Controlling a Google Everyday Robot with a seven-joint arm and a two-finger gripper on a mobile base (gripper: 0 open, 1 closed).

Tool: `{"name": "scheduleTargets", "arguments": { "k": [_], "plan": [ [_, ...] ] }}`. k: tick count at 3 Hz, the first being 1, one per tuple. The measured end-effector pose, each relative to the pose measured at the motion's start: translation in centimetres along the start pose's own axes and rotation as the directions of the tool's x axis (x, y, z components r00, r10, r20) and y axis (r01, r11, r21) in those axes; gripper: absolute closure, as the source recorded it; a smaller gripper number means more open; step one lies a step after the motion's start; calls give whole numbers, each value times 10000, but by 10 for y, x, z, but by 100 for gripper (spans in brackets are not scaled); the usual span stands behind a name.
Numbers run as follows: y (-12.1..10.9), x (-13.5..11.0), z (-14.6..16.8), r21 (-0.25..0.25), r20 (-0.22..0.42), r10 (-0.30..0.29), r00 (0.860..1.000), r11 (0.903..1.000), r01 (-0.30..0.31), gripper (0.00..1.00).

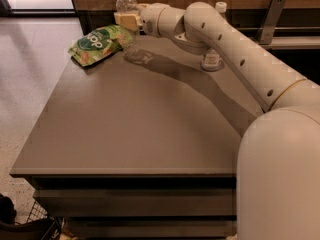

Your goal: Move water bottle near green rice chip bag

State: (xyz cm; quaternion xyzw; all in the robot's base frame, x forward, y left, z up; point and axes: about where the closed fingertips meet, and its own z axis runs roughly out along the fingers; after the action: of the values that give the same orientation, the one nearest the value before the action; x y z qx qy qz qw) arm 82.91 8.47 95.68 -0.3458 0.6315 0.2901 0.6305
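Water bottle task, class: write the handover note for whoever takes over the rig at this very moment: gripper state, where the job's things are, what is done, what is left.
Gripper: at the far left corner of the table, jaws shut round the middle of the water bottle.
Water bottle: upright, just right of the green rice chip bag, which lies at the far left edge.
Done: bottle brought beside the bag.
Left: I cannot tell if its base touches the table; probably set it down, open the jaws, then withdraw clear of the second bottle behind the forearm.
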Motion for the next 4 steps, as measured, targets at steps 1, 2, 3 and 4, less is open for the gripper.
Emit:
{"name": "scheduleTargets", "arguments": {
  "k": [1, 2, 3, 4],
  "plan": [
    [10, 10, 10, -238, -393, -282, 9988, 9993, 273, 100],
    [20, 20, 20, -543, -698, -419, 9967, 9978, 381, 100],
    [29, 29, 25, -690, -769, -279, 9966, 9974, 226, 100],
    [43, 41, 30, -737, -690, 209, 9974, 9969, -260, 100]
  ]
}}
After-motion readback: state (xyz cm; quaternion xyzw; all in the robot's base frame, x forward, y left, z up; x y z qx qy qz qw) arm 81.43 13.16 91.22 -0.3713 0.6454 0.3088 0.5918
